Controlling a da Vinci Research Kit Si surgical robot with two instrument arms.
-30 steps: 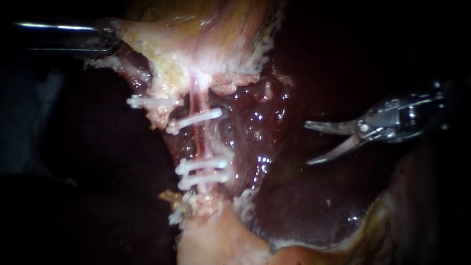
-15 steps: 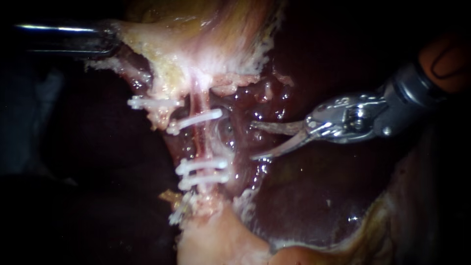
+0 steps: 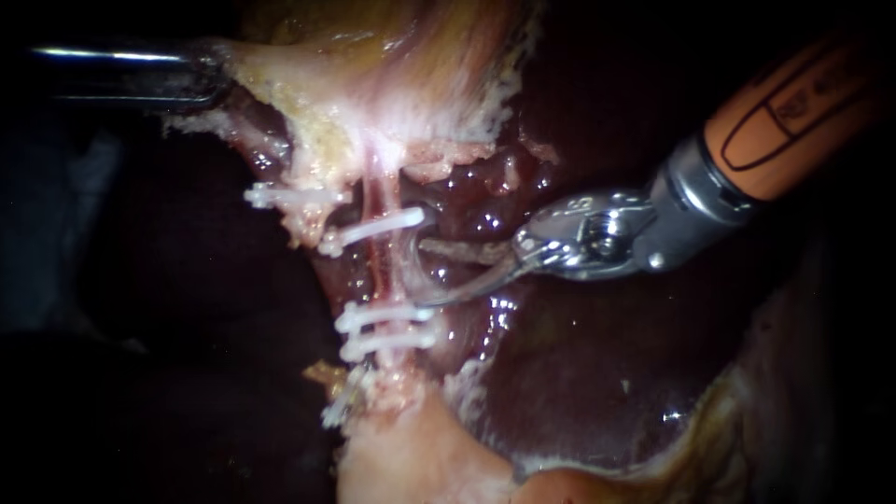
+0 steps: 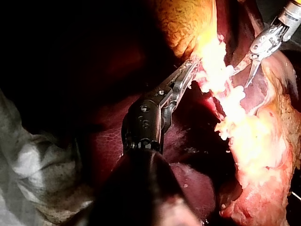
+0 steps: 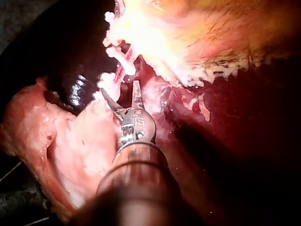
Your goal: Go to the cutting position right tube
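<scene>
The clipped tube [image 3: 381,266] runs down the middle of the endoscope view, pink and thin. One white clip [image 3: 375,227] crosses it above and two clips [image 3: 387,315] cross it below. My right instrument [image 3: 422,273] comes in from the upper right, its curved blades open with their tips at the tube's right edge, between the upper and lower clips. The right wrist view shows the same open blades [image 5: 120,89] at the pale tube. My left instrument [image 3: 210,73] holds the pale gallbladder tissue [image 3: 308,103] at the upper left, jaws shut on it [image 4: 189,70].
Dark glossy liver [image 3: 560,373] lies right of and below the tube. Another white clip [image 3: 291,196] sits on a stub left of the tube. Pale fatty tissue [image 3: 411,457] lies below the lower clips. A white cloth [image 4: 33,174] lies beside the left shaft.
My right instrument has moved left across the liver, blades still open, until its tips reach the tube between the clips. The left instrument and the tissue have stayed put.
</scene>
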